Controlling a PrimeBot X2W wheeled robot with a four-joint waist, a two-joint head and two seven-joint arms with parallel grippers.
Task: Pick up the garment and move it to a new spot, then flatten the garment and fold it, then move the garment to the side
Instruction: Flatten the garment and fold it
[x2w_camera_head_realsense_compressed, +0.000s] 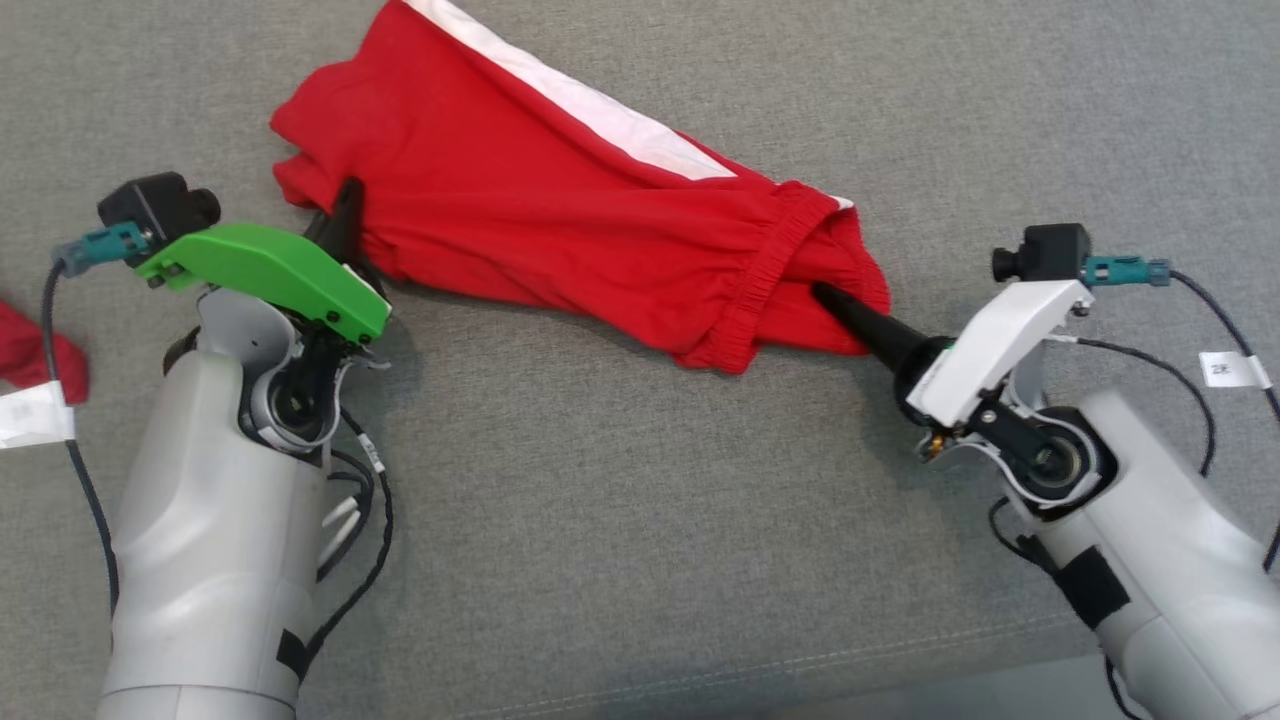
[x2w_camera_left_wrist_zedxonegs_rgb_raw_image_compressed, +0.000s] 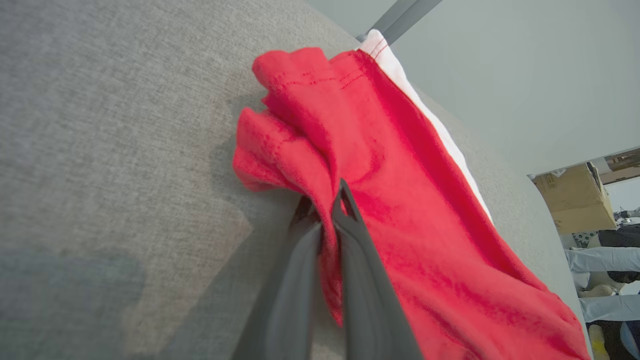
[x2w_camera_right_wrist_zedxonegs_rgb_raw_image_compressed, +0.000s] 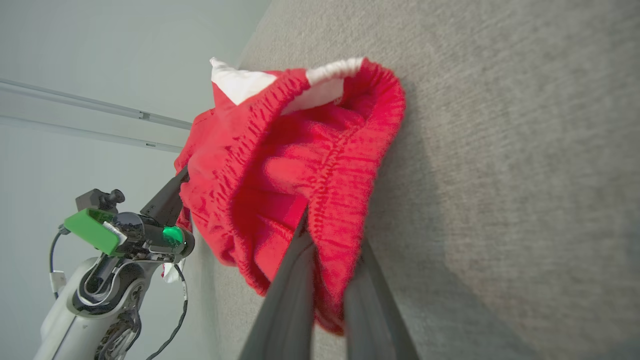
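Your red garment (x2w_camera_head_realsense_compressed: 560, 210), white stripe down one side, stretches rumpled and diagonal over the grey fabric surface (x2w_camera_head_realsense_compressed: 640, 500), elastic waistband at the right.

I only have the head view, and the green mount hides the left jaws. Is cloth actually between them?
Observer: Yes. In the left wrist view the left gripper has its jaws shut on a fold of the red garment, near the bunched hem.
Operator: And the right side, what has it caught?
Observer: The right wrist view shows the right gripper with jaws shut on the elastic waistband.
Operator: Is the waist lying flat?
Observer: No, it gapes open toward that camera, white stripe at its far rim.
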